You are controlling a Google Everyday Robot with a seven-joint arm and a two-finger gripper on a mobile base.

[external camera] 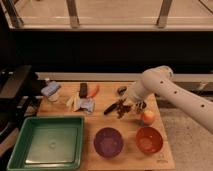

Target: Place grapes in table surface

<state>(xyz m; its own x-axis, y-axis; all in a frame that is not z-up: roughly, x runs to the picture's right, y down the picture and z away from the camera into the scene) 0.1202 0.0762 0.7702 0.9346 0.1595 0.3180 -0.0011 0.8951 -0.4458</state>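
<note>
Near the middle of the table surface (pixel 97 120), toward its right half, the gripper (pixel 121 107) hangs at the end of the white arm (pixel 165 90), which reaches in from the right. Dark grapes (pixel 124 111) sit right at the gripper's tip; whether they rest on the wood or hang above it cannot be told. Whether the gripper is clamped on them or apart cannot be told either.

Just right of the grapes lies a round orange fruit (pixel 147 117). In front of them stand a purple bowl (pixel 108 142) and an orange bowl (pixel 149 139), side by side. A green tray (pixel 47 141) fills the table's front left corner, well apart from the grapes.
</note>
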